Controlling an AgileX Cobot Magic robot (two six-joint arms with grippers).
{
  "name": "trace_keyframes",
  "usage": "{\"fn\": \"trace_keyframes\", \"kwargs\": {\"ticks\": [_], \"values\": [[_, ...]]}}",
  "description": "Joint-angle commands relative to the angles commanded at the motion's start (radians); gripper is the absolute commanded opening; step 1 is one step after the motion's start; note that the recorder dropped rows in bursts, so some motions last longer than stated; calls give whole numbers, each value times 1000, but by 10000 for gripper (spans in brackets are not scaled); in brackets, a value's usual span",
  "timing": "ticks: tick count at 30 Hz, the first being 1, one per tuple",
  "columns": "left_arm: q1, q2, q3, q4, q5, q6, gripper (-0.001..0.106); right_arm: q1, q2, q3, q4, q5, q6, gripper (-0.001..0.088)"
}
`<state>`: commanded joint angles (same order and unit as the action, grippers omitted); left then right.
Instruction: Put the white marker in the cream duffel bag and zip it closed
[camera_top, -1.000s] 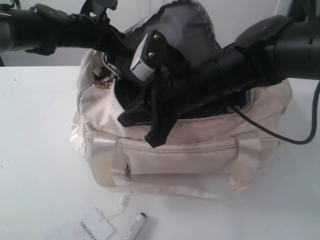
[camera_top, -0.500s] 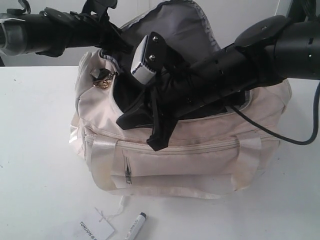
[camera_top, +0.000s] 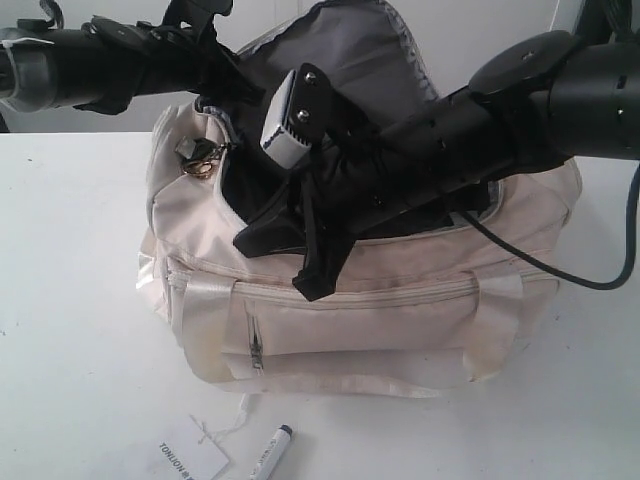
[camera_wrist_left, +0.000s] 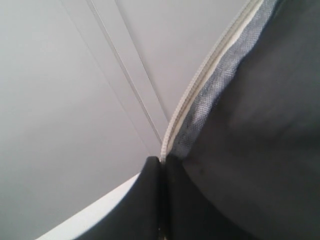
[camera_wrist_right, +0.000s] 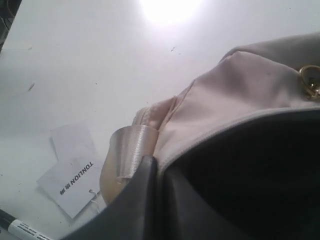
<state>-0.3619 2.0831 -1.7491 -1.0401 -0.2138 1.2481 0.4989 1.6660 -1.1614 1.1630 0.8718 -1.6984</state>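
Marker (camera_top: 270, 452) is lying on the counter (camera_top: 70, 300) in front of the bag (camera_top: 350, 320), just beside a white tag (camera_top: 190, 458) and apart from the bag's base. Bag is sitting open, its grey-lined flap (camera_top: 350, 50) standing up. Left hand (camera_wrist_left: 161, 162) is pinching the flap's zipper edge, fingers closed on it. Right hand (camera_wrist_right: 157, 165) is gripping the bag's front rim (camera_wrist_right: 210, 137), fingers closed on the fabric. Neither hand is touching the marker.
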Motion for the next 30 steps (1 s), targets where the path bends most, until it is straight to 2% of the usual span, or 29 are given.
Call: {"fn": "trace_keyframes", "kwargs": {"ticks": [8,14,21,23,25,26,28,29,30], "values": [[0,0,0,0,0,5,0,0,2,0,0,-88,5,0],[0,0,0,0,-2,4,0,0,2,0,0,-166,62,0],[0,0,0,0,-2,4,0,0,2,0,-7,-173,62,0],[0,0,0,0,-2,4,0,0,2,0,-12,-173,62,36],[0,0,0,0,-2,4,0,0,2,0,-15,-173,65,124],[0,0,0,0,-2,4,0,0,2,0,-15,-173,77,192],[0,0,0,0,-2,4,0,0,2,0,-15,-173,91,270],[0,0,0,0,-2,4,0,0,2,0,-15,-173,108,355],[0,0,0,0,-2,4,0,0,2,0,-15,-173,107,404]]}}
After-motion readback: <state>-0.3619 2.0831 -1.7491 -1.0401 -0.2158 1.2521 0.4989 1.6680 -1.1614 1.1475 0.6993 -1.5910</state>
